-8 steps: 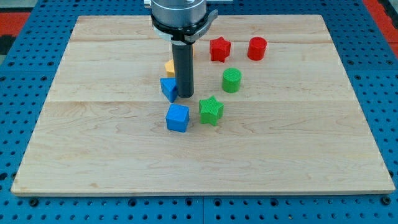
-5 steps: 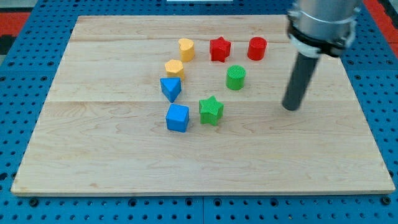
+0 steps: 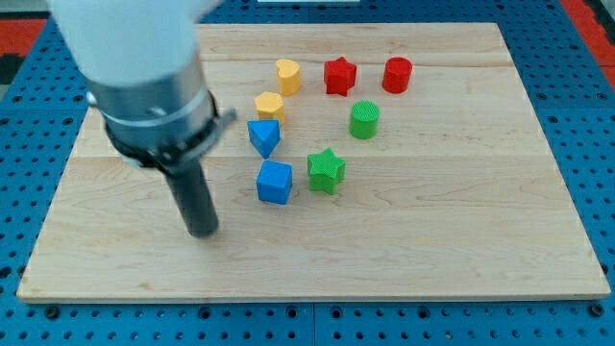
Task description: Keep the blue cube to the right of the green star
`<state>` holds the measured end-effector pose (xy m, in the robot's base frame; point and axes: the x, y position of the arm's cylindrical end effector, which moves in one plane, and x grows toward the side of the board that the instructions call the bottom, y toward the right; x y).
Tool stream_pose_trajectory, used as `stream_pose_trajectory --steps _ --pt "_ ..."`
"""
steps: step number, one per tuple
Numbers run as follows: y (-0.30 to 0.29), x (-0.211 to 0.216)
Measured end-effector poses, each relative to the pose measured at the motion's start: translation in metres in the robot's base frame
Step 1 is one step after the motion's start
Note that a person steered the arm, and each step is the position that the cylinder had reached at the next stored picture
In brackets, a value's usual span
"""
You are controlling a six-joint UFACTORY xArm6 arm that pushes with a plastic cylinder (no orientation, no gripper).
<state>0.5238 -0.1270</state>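
Blue cube (image 3: 274,182) beside green star (image 3: 326,170)
The glossy cube sits just left of the ribbed star; the tip (image 3: 203,231) stands lower left of both. No claw shows.

Two yellow blocks (image 3: 287,74), red star (image 3: 339,75), red cylinder (image 3: 397,74), green cylinder (image 3: 364,120), blue prism (image 3: 264,137).

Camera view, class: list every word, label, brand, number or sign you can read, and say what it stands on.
None: no readable text anywhere in this view.
The blue cube, green star and the other blocks are plain.
The board shows only wood grain.
The rod above my tip carries no marking.
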Motion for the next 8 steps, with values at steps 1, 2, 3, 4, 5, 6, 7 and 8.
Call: stream_pose_trajectory --steps 1,2,3,4,5,6,7,8 --pt "-0.001 -0.062" --pt "0.031 -0.076" --pt "0.084 -0.049" --pt "0.13 -0.013" --pt "0.137 0.013" --pt "0.099 0.032" --pt "0.119 0.031" --pt "0.147 -0.006"
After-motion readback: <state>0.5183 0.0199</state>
